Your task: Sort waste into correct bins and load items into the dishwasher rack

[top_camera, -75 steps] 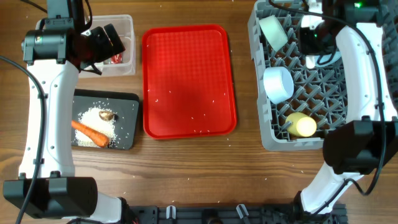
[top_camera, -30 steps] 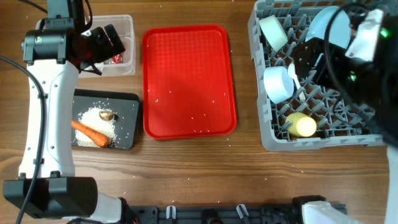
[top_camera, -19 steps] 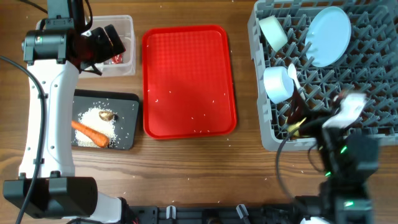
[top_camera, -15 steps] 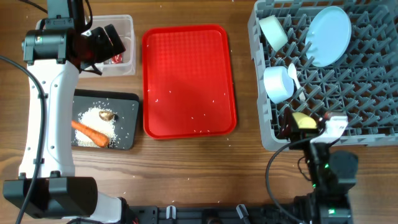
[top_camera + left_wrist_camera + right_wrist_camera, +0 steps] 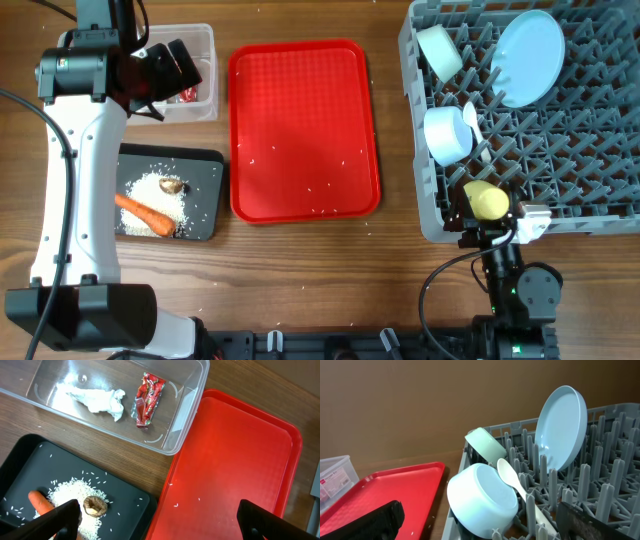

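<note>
Although the left arm [image 5: 75, 150] hides part of the clear tub [image 5: 207, 70] from overhead, the right arm [image 5: 505, 265] has dropped back to the dishwasher rack's front edge, uncovering the plate [image 5: 527, 57] standing in it. Left wrist: left tool [image 5: 160, 517] spread, empty; carrot [image 5: 40, 502] cut off. Right wrist: right tool [image 5: 485, 520] apart, empty.

plate [image 5: 530, 55], bowls [image 5: 447, 135], cup [image 5: 488, 201], spoon [image 5: 470, 118] in rack [image 5: 580, 150] | rice [image 5: 155, 190], carrot [image 5: 143, 213], lump [image 5: 171, 185] in black tray [image 5: 205, 170] | wrapper [image 5: 149, 399], tissue [image 5: 100, 400] in tub [image 5: 185, 405]
</note>
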`<move>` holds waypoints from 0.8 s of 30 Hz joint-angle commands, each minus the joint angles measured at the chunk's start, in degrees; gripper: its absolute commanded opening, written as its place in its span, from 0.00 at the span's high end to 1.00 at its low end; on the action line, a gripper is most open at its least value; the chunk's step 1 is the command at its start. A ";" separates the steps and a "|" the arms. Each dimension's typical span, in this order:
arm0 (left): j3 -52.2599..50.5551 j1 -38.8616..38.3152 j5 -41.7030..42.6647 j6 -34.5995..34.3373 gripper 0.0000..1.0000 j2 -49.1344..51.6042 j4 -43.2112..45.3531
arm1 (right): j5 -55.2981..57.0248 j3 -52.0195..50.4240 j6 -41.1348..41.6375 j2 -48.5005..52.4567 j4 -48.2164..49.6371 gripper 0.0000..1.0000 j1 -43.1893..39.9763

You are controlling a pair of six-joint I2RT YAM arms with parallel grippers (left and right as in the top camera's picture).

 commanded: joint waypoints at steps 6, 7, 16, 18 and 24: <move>-0.11 0.39 0.02 -0.68 0.00 0.17 -1.01 | 0.20 -0.46 0.33 0.00 0.26 0.00 -0.20; -0.11 0.63 0.04 -0.72 0.00 0.17 -1.31 | 0.20 -0.46 0.33 0.00 0.26 0.00 -0.20; -37.83 -4.94 -1.27 -0.50 0.00 -29.00 40.06 | 0.20 -0.46 0.33 0.00 0.26 0.00 -0.20; -55.65 -3.74 -0.74 -0.83 0.00 -41.81 51.67 | 0.20 -0.46 0.33 0.00 0.26 0.00 -0.20; -85.35 2.10 0.48 -5.22 0.00 -71.04 59.67 | 0.20 -0.46 0.33 0.00 0.26 0.00 -0.20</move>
